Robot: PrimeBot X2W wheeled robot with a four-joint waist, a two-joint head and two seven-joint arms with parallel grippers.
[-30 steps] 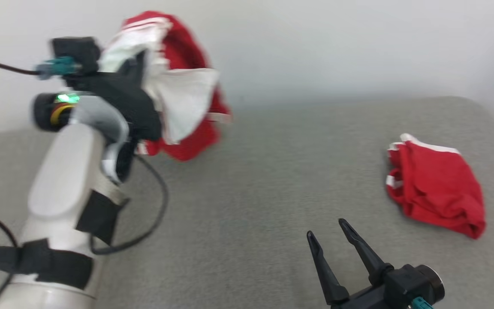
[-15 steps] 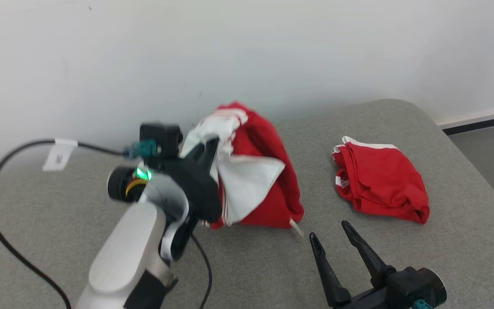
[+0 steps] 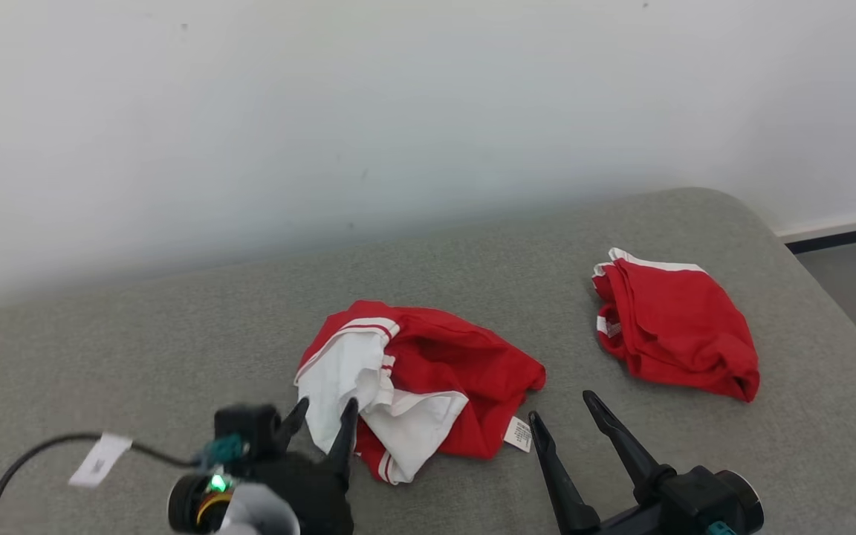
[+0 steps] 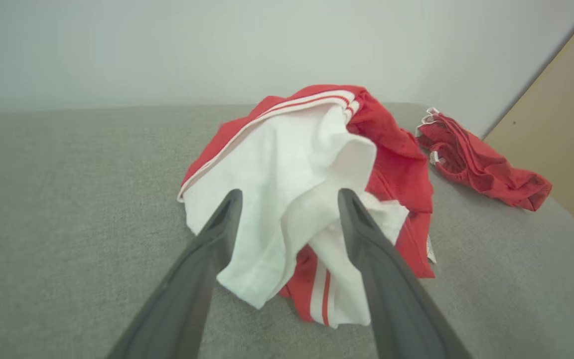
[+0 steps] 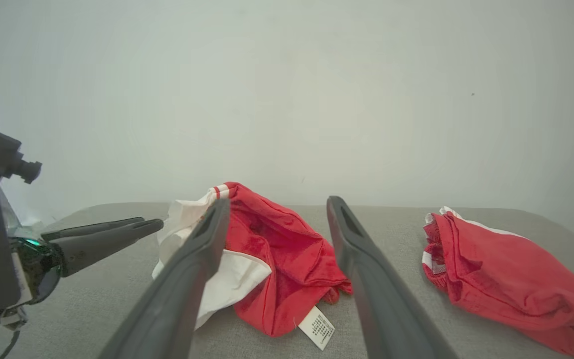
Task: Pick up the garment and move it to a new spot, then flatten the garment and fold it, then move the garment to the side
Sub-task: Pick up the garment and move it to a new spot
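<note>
The left gripper (image 3: 326,416) backs away from the near-left edge of the garment (image 3: 435,364), fingers spread and clear of the white lining. The garment lies crumpled mid-cushion (image 3: 138,357). The right gripper (image 3: 560,407) hovers just beside its tag, fingers spread, empty. A second red garment (image 3: 684,334) lies well apart.

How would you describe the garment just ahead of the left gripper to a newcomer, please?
On the grey cushion, the crumpled garment lies mid-surface, before the left gripper. Unlike the red bundle to its right, it shows broad white panels.
</note>
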